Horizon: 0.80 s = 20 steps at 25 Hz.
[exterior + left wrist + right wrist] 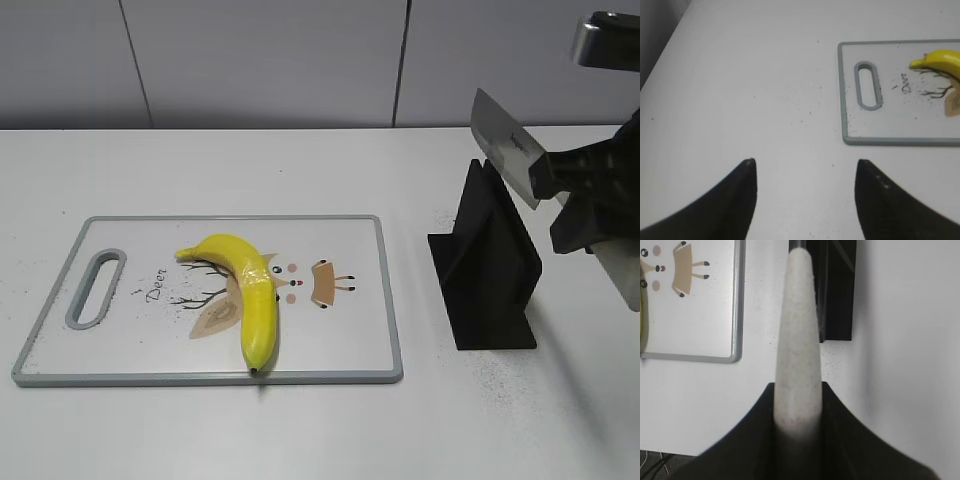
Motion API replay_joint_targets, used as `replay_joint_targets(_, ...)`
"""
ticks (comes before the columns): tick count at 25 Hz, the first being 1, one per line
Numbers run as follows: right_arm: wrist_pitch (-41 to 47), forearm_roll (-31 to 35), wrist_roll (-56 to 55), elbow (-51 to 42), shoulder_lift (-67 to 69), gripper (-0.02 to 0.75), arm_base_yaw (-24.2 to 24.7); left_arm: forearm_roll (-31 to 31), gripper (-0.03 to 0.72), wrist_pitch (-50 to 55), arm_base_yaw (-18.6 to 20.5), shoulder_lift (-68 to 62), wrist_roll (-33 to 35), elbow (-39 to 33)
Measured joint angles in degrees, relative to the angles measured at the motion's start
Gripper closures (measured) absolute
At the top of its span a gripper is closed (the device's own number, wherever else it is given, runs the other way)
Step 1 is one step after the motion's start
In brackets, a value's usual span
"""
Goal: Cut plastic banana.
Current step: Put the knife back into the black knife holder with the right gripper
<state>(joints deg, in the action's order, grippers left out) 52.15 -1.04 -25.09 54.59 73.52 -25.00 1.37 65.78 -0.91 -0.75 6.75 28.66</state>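
The right gripper (pixel 572 190) hangs in the air above the black knife stand (pixel 487 265), clamped on the handle of a knife (pixel 508 145) whose broad grey blade slants up and away from it, clear of the stand below. In the right wrist view the knife's pale handle (pixel 796 345) runs straight out between the closed fingers, with the stand just beyond and under it and a corner of the cutting board (pixel 736 315) off to that gripper's left. The banana (pixel 250 295) lies well to the left of the right gripper, resting on the cutting board (pixel 370 300), its stem end toward the board's slotted handle and its tip near the board's front edge. The left gripper (pixel 805 165) is spread wide and holds nothing, hovering over bare table (pixel 750 90); ahead of it and to its right sits the handle end of the board, with the banana's stem end showing farther right.
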Motion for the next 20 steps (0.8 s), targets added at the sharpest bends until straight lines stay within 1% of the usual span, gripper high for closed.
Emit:
replay_joint_targets(2,-0.90,-0.25,-0.14,-0.65,0.00,0.577,0.00,0.72,0.111,-1.91,0.00,-0.04,0.00,-0.86)
replay_joint_targets(8,-3.21,-0.31,-0.58,-0.92,-0.07,0.577,0.00,1.34,0.113,-2.63,-0.59,-0.04,0.08,-0.85)
replay_joint_targets(11,-3.55,-0.71,-1.22,-0.92,-0.07,0.577,0.00,1.59,0.113,-2.68,-1.89,-0.04,0.64,-1.03)
replay_joint_targets(20,-3.66,-2.66,-3.75,-0.92,-0.07,0.577,0.00,1.66,0.115,-2.68,-2.07,-0.04,0.76,-1.29)
